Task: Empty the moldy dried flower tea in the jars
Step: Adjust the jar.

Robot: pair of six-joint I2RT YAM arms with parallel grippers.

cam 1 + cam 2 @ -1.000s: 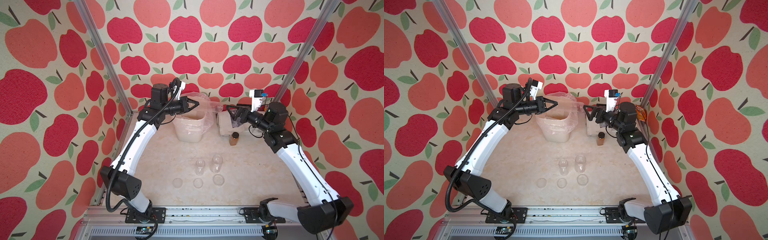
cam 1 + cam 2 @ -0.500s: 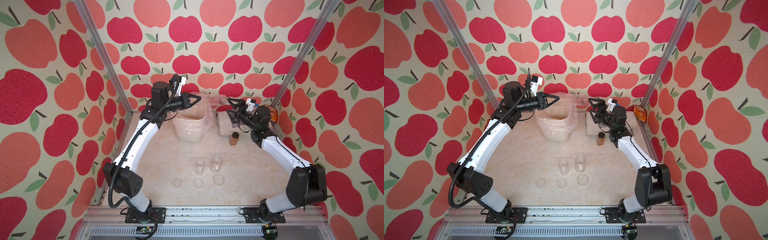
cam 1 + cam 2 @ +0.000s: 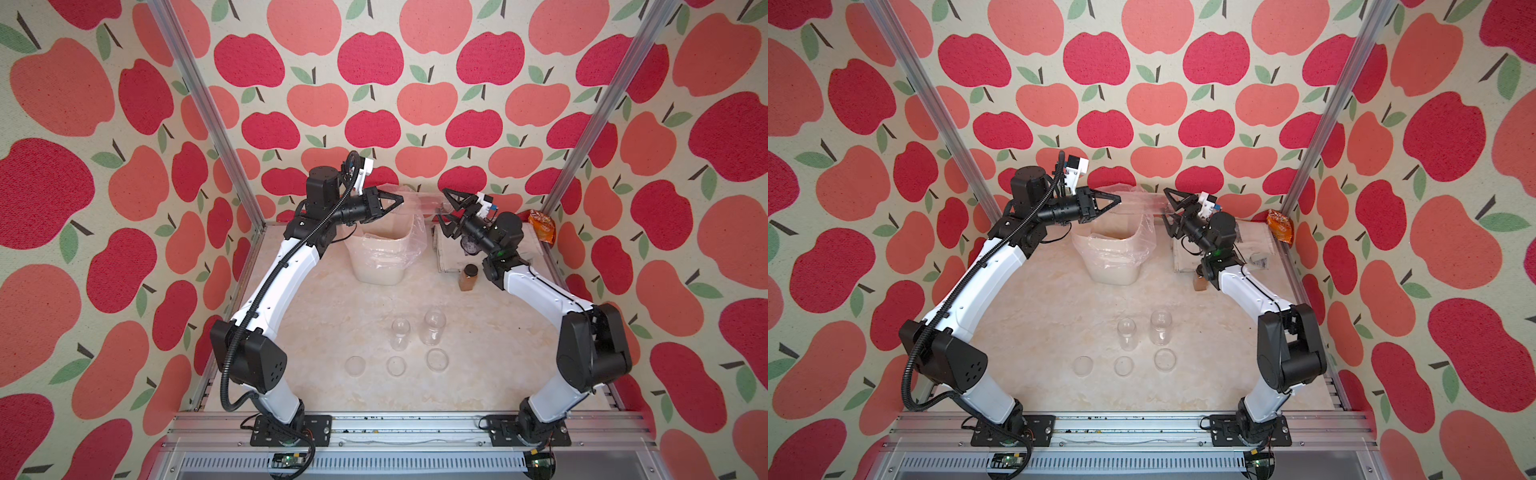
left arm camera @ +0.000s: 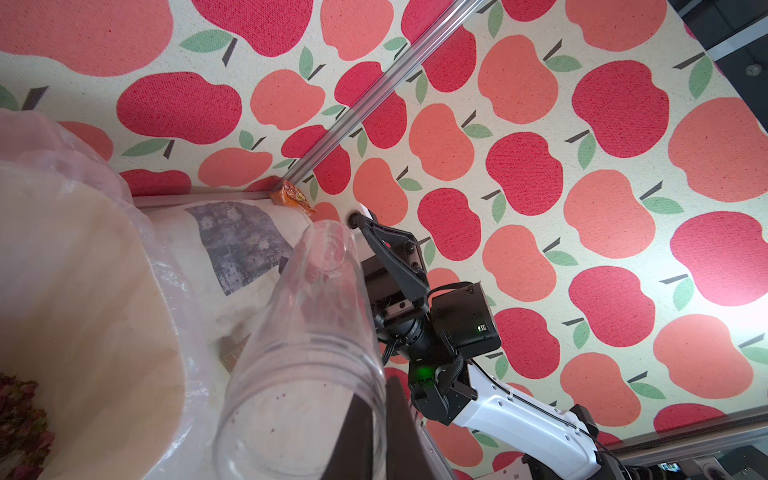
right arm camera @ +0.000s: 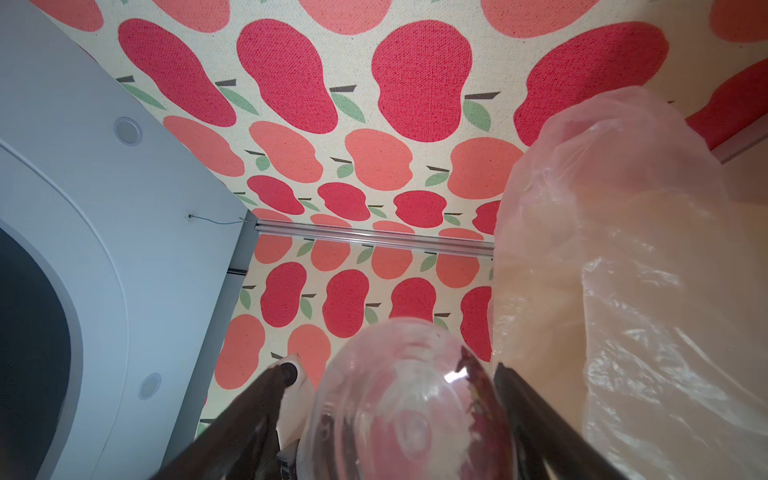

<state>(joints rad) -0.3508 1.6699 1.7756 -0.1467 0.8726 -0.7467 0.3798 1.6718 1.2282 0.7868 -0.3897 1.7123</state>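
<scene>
My left gripper is shut on the rim of a clear jar, one finger inside the mouth, holding it level above the white bin. My right gripper stands open around the jar's bottom, with a gap at one finger. Dark bits of dried flower tea cling inside the jar, and more lies in the bin. Two other jars stand lidless at mid-table in both top views.
Three clear lids lie in front of the standing jars. An amber jar with a black cap stands by a cloth pouch at the back right. An orange packet sits in the corner. A plastic liner drapes the bin.
The right arm has folded and swung its gripper in around the jar's bottom, its jaws narrowing. The left gripper has lifted the jar slightly toward the back.
</scene>
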